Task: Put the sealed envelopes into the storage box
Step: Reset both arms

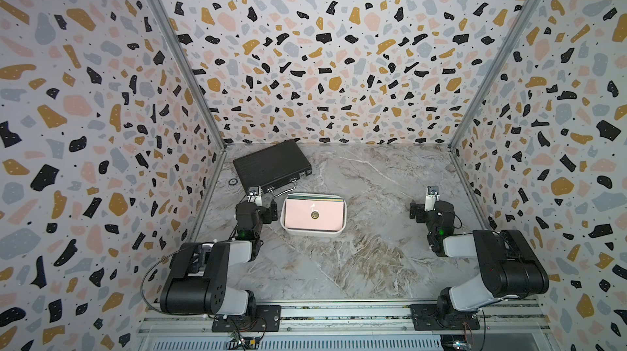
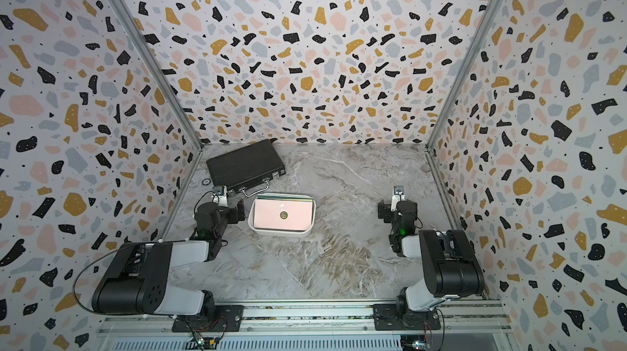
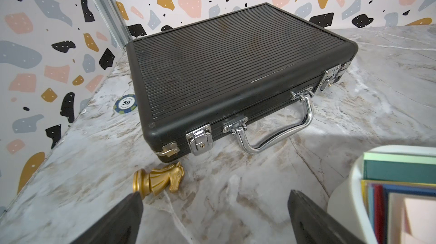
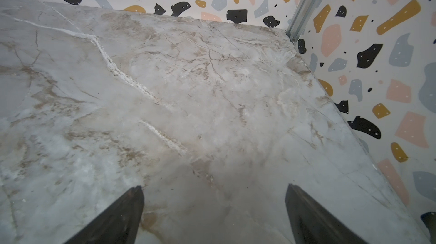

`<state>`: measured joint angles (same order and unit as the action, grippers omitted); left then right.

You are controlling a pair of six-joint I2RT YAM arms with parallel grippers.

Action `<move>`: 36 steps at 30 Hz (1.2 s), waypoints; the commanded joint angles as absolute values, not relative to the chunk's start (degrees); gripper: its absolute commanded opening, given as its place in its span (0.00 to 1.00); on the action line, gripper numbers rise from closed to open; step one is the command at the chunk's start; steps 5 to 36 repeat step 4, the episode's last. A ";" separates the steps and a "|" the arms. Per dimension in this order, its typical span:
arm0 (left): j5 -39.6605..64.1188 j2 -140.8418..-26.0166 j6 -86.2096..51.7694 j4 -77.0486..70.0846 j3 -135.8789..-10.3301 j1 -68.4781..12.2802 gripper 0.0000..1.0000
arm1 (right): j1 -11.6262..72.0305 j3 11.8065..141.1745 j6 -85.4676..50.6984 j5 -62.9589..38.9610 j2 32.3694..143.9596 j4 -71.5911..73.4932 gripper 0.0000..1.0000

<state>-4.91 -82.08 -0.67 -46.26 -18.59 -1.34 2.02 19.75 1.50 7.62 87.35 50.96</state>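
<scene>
Left fingers (image 3: 113,224) near knight (image 3: 162,180), briefcase (image 3: 224,66)

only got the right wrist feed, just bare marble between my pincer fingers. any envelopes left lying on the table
Observer: None lie loose in either top view. The sealed envelopes are stacked in the storage box, with a pink one on top.
Operator: where's the box from my arm
Observer: It sits toward the left arm's side of the table, close beside the open left pincer and well apart from your open right pincer.
Operator: anything else out there
Observer: A closed black briefcase lies behind the box. The left wrist view also shows a gold chess knight and a poker chip beside it.
</scene>
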 commanded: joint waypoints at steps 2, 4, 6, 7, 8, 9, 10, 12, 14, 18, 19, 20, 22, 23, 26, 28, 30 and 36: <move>-3.85 -82.38 -0.78 -47.46 -19.40 -1.32 0.99 | 2.07 19.68 0.97 7.32 86.57 51.21 0.99; -3.78 -82.50 -0.71 -47.03 -19.69 -1.32 0.99 | 2.11 19.66 0.96 7.29 86.57 51.18 0.99; -3.78 -82.50 -0.71 -47.03 -19.69 -1.32 0.99 | 2.11 19.66 0.96 7.29 86.57 51.18 0.99; -3.78 -82.50 -0.71 -47.03 -19.69 -1.32 0.99 | 2.11 19.66 0.96 7.29 86.57 51.18 0.99; -3.78 -82.50 -0.71 -47.03 -19.69 -1.32 0.99 | 2.11 19.66 0.96 7.29 86.57 51.18 0.99; -3.78 -82.50 -0.71 -47.03 -19.69 -1.32 0.99 | 2.11 19.66 0.96 7.29 86.57 51.18 0.99; -3.78 -82.50 -0.71 -47.03 -19.69 -1.32 0.99 | 2.11 19.66 0.96 7.29 86.57 51.18 0.99; -3.78 -82.50 -0.71 -47.03 -19.69 -1.32 0.99 | 2.11 19.66 0.96 7.29 86.57 51.18 0.99; -3.78 -82.50 -0.71 -47.03 -19.69 -1.32 0.99 | 2.11 19.66 0.96 7.29 86.57 51.18 0.99; -3.78 -82.50 -0.71 -47.03 -19.69 -1.32 0.99 | 2.11 19.66 0.96 7.29 86.57 51.18 0.99; -3.78 -82.50 -0.71 -47.03 -19.69 -1.32 0.99 | 2.11 19.66 0.96 7.29 86.57 51.18 0.99; -3.78 -82.50 -0.71 -47.03 -19.69 -1.32 0.99 | 2.11 19.66 0.96 7.29 86.57 51.18 0.99; -3.78 -82.50 -0.71 -47.03 -19.69 -1.32 0.99 | 2.11 19.66 0.96 7.29 86.57 51.18 0.99; -3.78 -82.50 -0.71 -47.03 -19.69 -1.32 0.99 | 2.11 19.66 0.96 7.29 86.57 51.18 0.99; -3.78 -82.50 -0.71 -47.03 -19.69 -1.32 0.99 | 2.11 19.66 0.96 7.29 86.57 51.18 0.99; -3.78 -82.50 -0.71 -47.03 -19.69 -1.32 0.99 | 2.11 19.66 0.96 7.29 86.57 51.18 0.99; -3.78 -82.50 -0.71 -47.03 -19.69 -1.32 0.99 | 2.11 19.66 0.96 7.29 86.57 51.18 0.99; -3.78 -82.50 -0.71 -47.03 -19.69 -1.32 0.99 | 2.11 19.66 0.96 7.29 86.57 51.18 0.99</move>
